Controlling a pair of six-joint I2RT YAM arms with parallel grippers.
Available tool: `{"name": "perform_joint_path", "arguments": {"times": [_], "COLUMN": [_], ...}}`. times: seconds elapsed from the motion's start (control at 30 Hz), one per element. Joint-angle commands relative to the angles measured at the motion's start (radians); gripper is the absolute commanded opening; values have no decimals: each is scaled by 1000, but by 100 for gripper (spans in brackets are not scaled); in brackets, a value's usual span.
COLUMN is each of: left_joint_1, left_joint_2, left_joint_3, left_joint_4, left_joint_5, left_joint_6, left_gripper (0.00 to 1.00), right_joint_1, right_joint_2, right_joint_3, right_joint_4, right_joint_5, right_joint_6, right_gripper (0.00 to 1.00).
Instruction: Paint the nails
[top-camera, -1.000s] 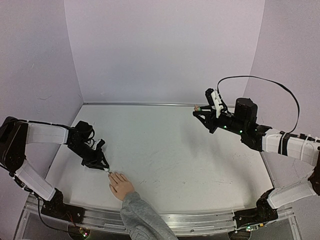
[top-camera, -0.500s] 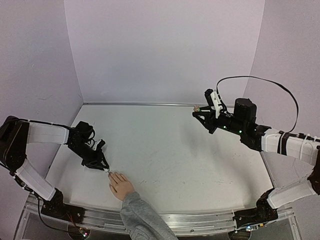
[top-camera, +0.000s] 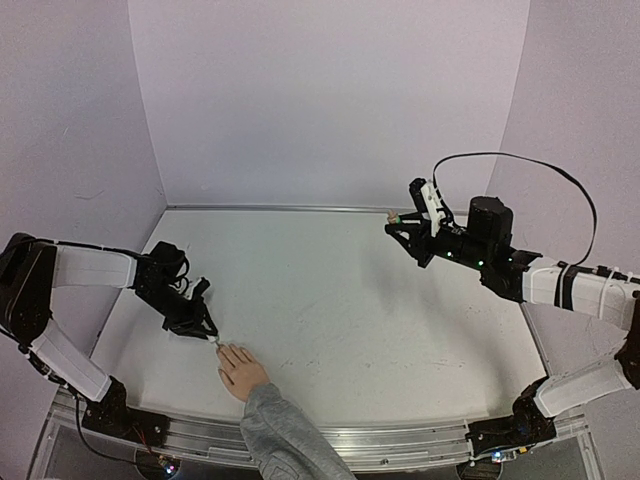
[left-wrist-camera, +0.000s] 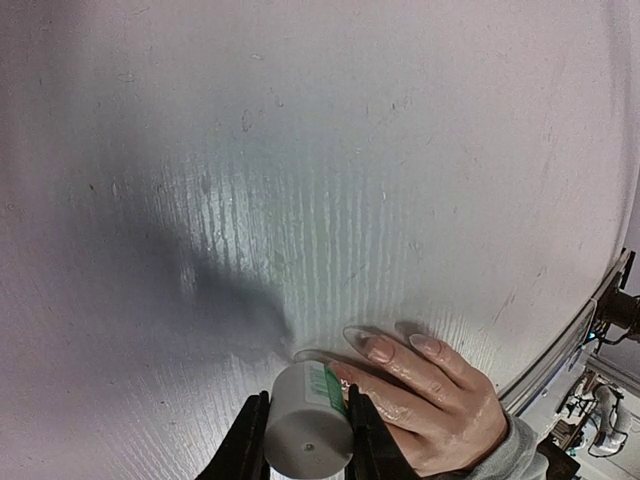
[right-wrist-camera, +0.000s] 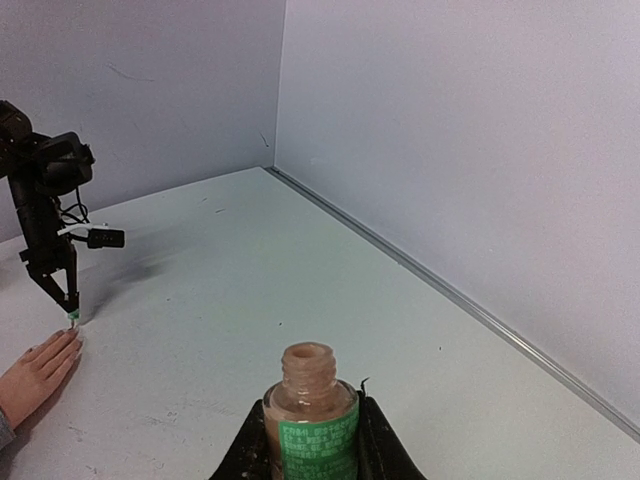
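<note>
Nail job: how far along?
Done: polish bottle is uncapped, gripped in the right hand, held aloft. In hand: left hand holds the brush cap down at the fingertips of the grey-sleeved hand. Left: the nails show no clear coat, so painting, then recapping.

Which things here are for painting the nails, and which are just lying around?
For the job: nails, hand, open polish bottle in the right jaws, whitish cap in the left jaws.
Just there: grey sleeve, table, black cable above the right arm.
</note>
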Motion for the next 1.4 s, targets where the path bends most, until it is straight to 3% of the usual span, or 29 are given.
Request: {"name": "perform_joint_path", "arguments": {"times": [0.0,0.4,1.37], "left_joint_1": [5,6,5], "left_joint_2": [-57,-109,-37], "left_joint_3": [30,18,54], "left_joint_4": [14,-15,-16], "left_joint_5": [-9,4,10], "left_joint_6": [9,-17,22], "left_gripper": [0,0,0], "right_joint_1": [-5,-6,-6], "right_joint_2": [1,-10,-2], "right_joint_3": [13,5,4], "right_joint_4": [62,62,62], "right_joint_5": [-26,-32,-32], "right_joint_6": [13,13,13], "right_gripper": [0,0,0]}}
